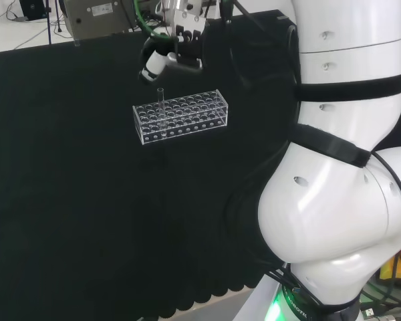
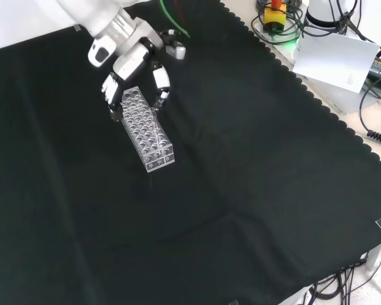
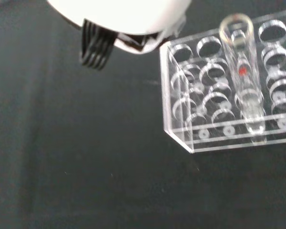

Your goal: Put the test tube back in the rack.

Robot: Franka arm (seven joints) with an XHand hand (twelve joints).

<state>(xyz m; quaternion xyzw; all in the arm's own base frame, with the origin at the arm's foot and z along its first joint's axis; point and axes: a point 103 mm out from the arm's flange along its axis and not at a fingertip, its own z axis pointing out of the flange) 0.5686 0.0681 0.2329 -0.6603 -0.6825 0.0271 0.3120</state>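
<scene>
While the tube (image 1: 160,101) is seen upright in the rack (image 1: 180,116) in the head view, the robot hand (image 1: 167,57) hangs just above it, fingers relaxed and holding nothing. In the front view, fingers (image 2: 160,82) only seem to straddle the rack's (image 2: 146,130) far end, being well above it; a knock on withdrawal is unlikely. In the wrist view, the tube (image 3: 242,76) is seated, long axis vertical, mouth up.
</scene>
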